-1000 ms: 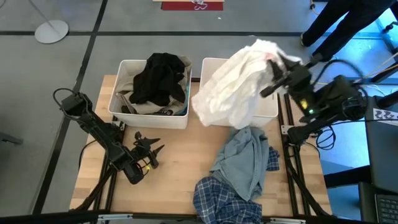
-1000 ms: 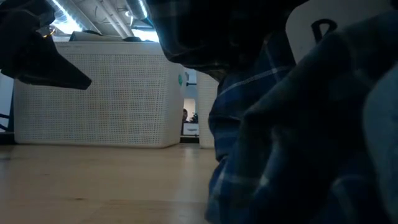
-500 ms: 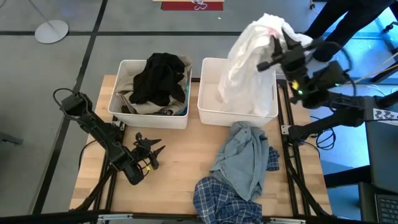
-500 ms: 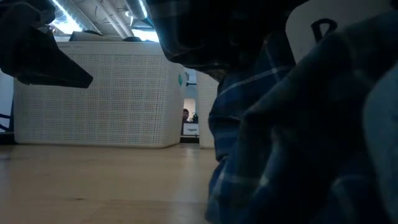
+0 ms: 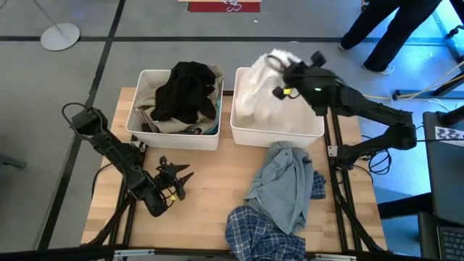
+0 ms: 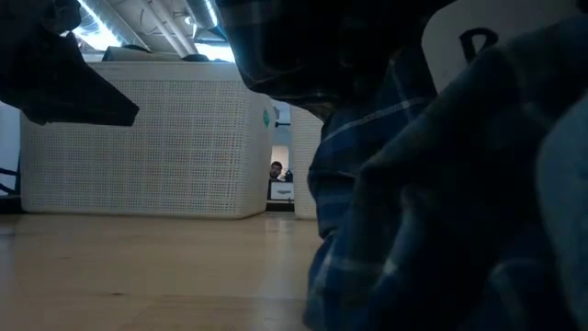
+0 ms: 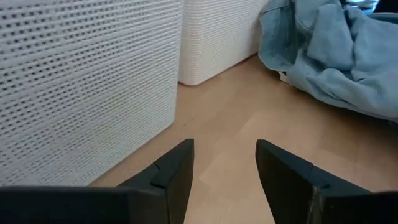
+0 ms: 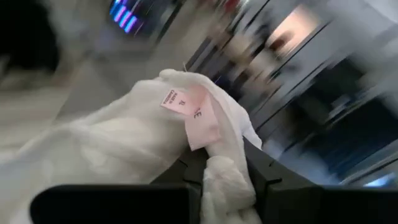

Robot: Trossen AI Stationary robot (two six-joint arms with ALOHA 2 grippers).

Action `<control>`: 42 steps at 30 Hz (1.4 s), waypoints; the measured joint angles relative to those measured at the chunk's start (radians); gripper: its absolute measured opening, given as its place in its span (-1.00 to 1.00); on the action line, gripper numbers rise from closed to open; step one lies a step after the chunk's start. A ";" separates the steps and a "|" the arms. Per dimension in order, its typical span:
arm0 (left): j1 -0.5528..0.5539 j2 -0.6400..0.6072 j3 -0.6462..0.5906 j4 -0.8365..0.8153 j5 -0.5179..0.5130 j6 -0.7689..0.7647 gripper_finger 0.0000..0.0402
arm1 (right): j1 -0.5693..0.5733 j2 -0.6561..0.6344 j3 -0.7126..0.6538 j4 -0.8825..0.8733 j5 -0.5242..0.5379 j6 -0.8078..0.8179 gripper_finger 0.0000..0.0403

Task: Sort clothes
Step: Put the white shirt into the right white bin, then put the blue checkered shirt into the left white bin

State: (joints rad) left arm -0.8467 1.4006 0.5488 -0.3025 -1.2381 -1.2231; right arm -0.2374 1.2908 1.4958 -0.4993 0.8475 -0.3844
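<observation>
My right gripper (image 5: pixel 279 67) is up over the right white bin (image 5: pixel 277 136), shut on a white garment (image 5: pixel 254 90) that has a pink label (image 8: pixel 200 121). Near the table's left front, my left gripper (image 5: pixel 178 177) stands open and low with nothing between its fingers (image 7: pixel 177 165). A black garment (image 5: pixel 185 88) is heaped on other clothes in the left bin (image 5: pixel 174 139). A light blue denim garment (image 5: pixel 286 185) lies on the table, overlapping a blue plaid one (image 5: pixel 257 233) at the near edge. My right gripper pinches a bunched fold of the white garment (image 8: pixel 225 186) between its two fingers, close to the pink label. The fingers come nearly level from the table's right side. The cloth hangs slack below them, and its lower part reaches down into the right bin.
The two bins stand side by side along the far edge. Bare wood (image 5: pixel 210 196) lies between my left gripper and the denim garment. The plaid garment (image 6: pixel 441 184) fills the low view's right half. A person's legs (image 5: pixel 384 32) show beyond the table's far right corner.
My right gripper has swung toward the table's left and sunk, its wrist turning, and now stands over the right bin. The white garment, spread wide over the bin's near side a second ago, now hangs gathered with its lower part down in the bin.
</observation>
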 joint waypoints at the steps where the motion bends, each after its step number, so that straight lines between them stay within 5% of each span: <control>1: 0.000 0.000 0.000 0.005 0.000 0.001 -0.18 | -0.016 0.004 -0.009 -0.078 -0.045 0.069 -0.74; 5: 0.000 0.000 0.000 0.005 0.000 0.002 -0.18 | -0.067 0.006 -0.101 -0.228 -0.198 0.235 -0.74; 10: 0.000 0.000 0.000 0.004 0.000 0.020 -0.18 | -0.093 0.006 -0.273 -0.182 -0.358 0.281 -0.75; 24: 0.000 0.000 0.000 0.000 0.000 0.049 -0.18 | -0.091 0.006 -0.528 0.128 -0.497 0.344 -0.68; 34: 0.000 0.000 0.000 0.004 0.005 0.046 -0.18 | -0.089 0.003 -0.506 0.092 -0.430 0.352 0.06; 42: 0.000 0.000 0.000 0.001 0.007 0.052 -0.18 | -0.020 -0.009 -0.222 -0.258 -0.423 0.376 0.45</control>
State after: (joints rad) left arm -0.8464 1.4006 0.5488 -0.3012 -1.2309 -1.1713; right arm -0.2575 1.2819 1.2738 -0.7569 0.4245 -0.0084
